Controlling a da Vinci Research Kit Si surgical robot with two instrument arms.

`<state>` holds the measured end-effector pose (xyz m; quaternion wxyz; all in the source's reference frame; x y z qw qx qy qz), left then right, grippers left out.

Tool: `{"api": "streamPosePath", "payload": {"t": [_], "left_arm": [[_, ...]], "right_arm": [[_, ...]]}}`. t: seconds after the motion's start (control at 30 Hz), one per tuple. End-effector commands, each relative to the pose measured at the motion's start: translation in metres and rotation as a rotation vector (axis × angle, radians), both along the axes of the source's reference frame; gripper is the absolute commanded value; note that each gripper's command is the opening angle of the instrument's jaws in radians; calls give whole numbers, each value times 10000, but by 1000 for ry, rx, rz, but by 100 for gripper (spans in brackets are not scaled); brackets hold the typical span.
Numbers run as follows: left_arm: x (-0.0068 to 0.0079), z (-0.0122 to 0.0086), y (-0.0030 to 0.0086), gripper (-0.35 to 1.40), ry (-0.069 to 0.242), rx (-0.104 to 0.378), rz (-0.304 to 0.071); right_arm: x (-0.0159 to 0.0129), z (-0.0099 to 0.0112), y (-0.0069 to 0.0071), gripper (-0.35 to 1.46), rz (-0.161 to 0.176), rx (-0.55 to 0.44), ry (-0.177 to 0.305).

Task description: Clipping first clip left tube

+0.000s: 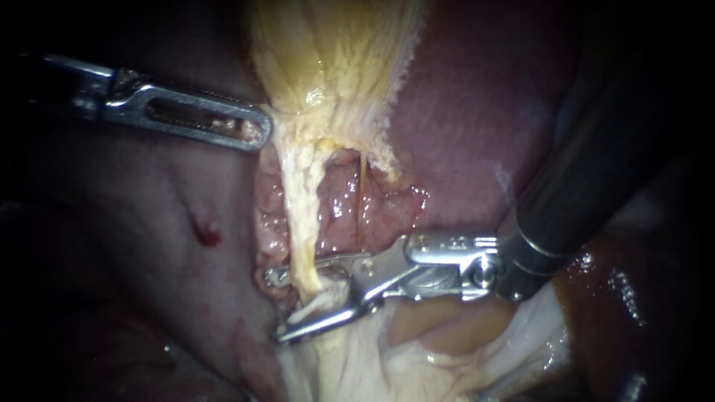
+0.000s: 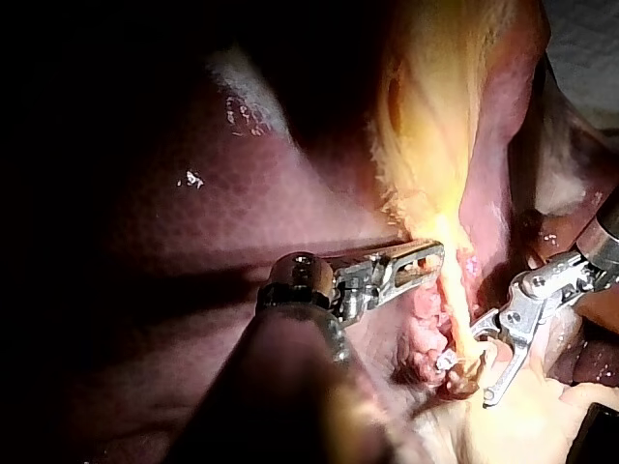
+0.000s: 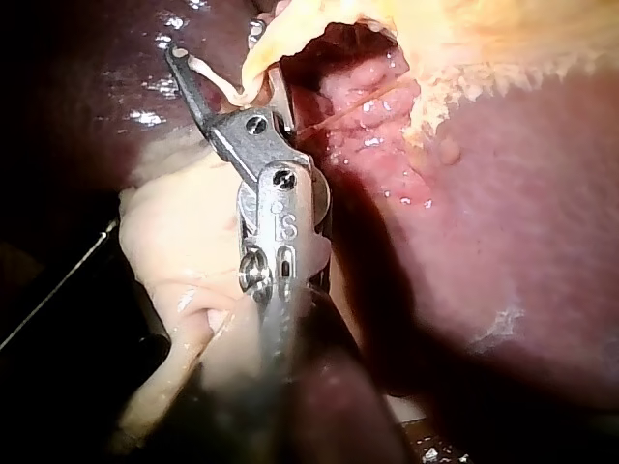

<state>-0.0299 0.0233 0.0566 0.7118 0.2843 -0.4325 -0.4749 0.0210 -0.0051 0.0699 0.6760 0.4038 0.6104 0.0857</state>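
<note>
Where the pale left tube [image 1: 298, 216] runs down the lower centre of the frame, the right instrument [image 1: 277, 305] straddles it. Its jaws are spread with the tube between them, unclamped. Further back, at upper left, the left instrument [image 1: 257, 132] has its jaws pressed together, pinching the edge of the yellow gallbladder [image 1: 335, 59]. The liver [image 1: 462, 134] lies behind at upper right.

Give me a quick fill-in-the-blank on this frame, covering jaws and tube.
1. The right instrument, dark-shafted with a silver pincer, holds its jaws ___.
2. The pale whitish tube passes ___ those jaws.
3. The slotted silver pincer gripping the yellowish gallbladder belongs to the ___ instrument.
Missing: open; between; left.
</note>
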Motion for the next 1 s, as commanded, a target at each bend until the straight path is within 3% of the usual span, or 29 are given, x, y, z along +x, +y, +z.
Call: {"api": "streamPosePath", "payload": {"t": [0.03, 0.23, 0.73, 1.0], "left_arm": [[0, 0, 0, -35, 0, 0, 0], [0, 1, 1, -35, 0, 0, 0], [4, 5, 3, -35, -2, 0, 3], [4, 5, 4, -35, -2, 0, 3]], "right_arm": [[-1, 0, 0, 50, -1, 0, 0], [-7, -5, 0, 50, -5, 7, 0], [-19, -41, -8, 50, -20, 17, 15], [-19, -47, -9, 50, -23, 19, 17]]}}
